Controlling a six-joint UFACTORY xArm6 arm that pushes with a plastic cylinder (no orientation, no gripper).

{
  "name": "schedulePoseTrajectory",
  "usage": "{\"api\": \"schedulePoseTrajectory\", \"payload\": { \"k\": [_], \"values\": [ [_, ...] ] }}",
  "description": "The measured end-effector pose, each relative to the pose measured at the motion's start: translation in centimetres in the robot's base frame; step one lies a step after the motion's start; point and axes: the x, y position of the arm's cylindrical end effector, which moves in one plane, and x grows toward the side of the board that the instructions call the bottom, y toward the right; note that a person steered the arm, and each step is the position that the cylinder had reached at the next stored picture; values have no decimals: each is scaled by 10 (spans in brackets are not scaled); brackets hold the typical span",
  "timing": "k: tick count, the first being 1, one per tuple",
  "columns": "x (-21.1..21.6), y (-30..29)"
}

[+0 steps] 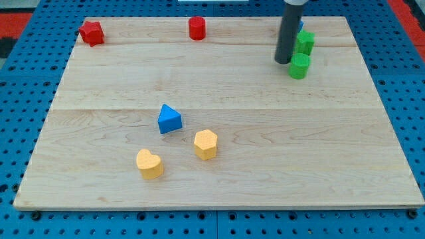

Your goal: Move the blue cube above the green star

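Observation:
My tip [284, 62] rests on the board near the view's top right. Only a sliver of a blue block [301, 26] shows behind the rod's right side; it looks like the blue cube, at the board's top edge. A green star-like block [305, 42] sits just right of the rod, directly below the blue sliver and touching or nearly touching it. A second green block [299, 66], rounder, lies just right of my tip and below the star.
A red star [91, 32] sits at the top left and a red cylinder [196, 28] at top centre. A blue triangle [169, 119], a yellow hexagon [206, 144] and a yellow heart [149, 164] lie at lower centre on the wooden board [332, 153].

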Motion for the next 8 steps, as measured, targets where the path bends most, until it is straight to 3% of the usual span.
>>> {"api": "schedulePoseTrajectory", "payload": {
  "k": [1, 2, 3, 4, 5, 8],
  "values": [
    [-8, 73],
    [-43, 79],
    [-83, 53],
    [-44, -24],
    [-11, -53],
    [-125, -65]
  ]
}}
